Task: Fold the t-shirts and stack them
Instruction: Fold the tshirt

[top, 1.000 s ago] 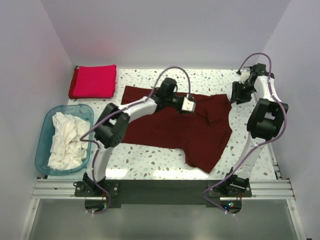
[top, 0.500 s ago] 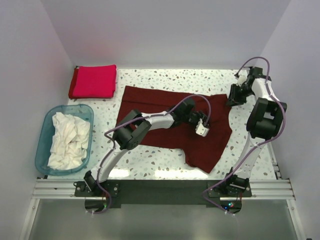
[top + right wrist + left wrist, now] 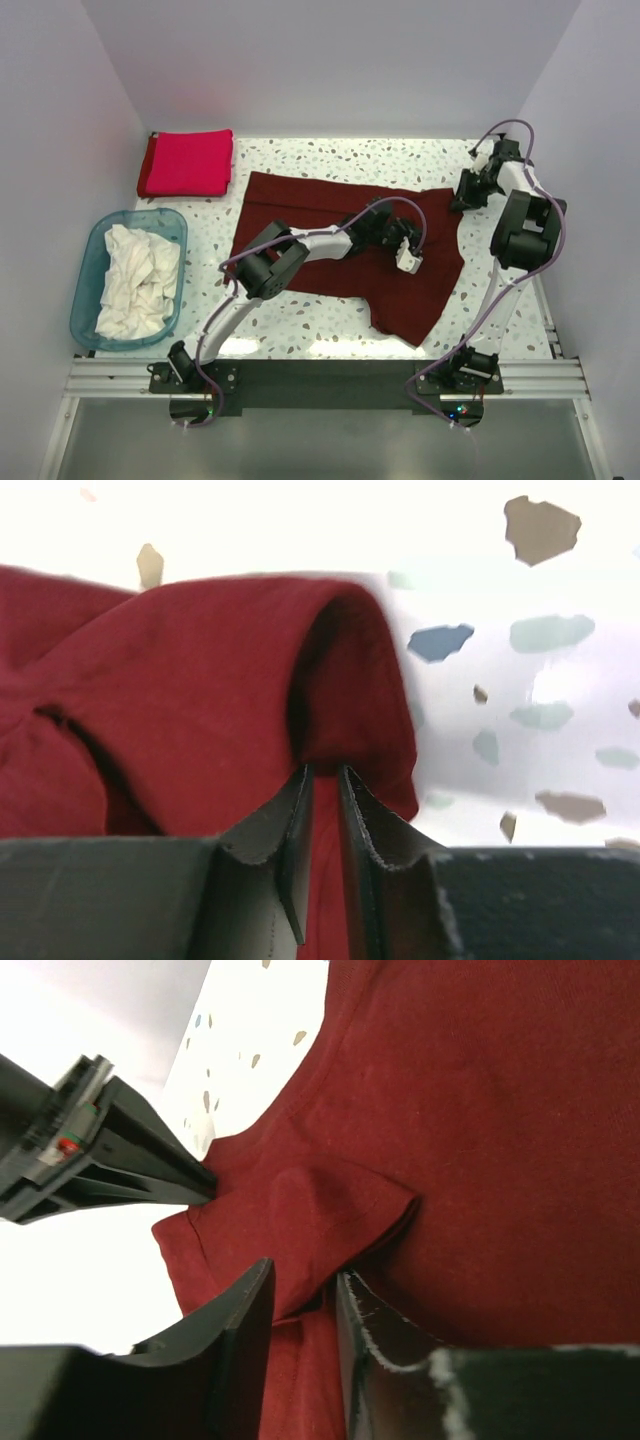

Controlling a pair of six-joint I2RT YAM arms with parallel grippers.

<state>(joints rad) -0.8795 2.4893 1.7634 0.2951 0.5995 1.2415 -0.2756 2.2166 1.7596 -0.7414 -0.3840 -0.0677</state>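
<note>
Right now the right tool (image 3: 325,780) is closing on a raised ridge of the maroon t-shirt (image 3: 290,200) at its far right edge, its jaws nearly together with cloth between them. The left tool (image 3: 303,1285) is sitting on the same shirt nearer its middle, jaws narrowly apart with a sleeve-like flap lying between them; I cannot tell whether they are biting yet. This is looking like the first fold of this shirt, with both pinches being taken on its right side. The next move is calling for an even lift and a carry across toward the left. The shirt is lying spread but rumpled on the speckled tabletop (image 3: 300,320). A crimson t-shirt (image 3: 187,163) is lying folded at the far left, and white t-shirts (image 3: 135,280) are waiting in the blue tub (image 3: 82,285).
</note>
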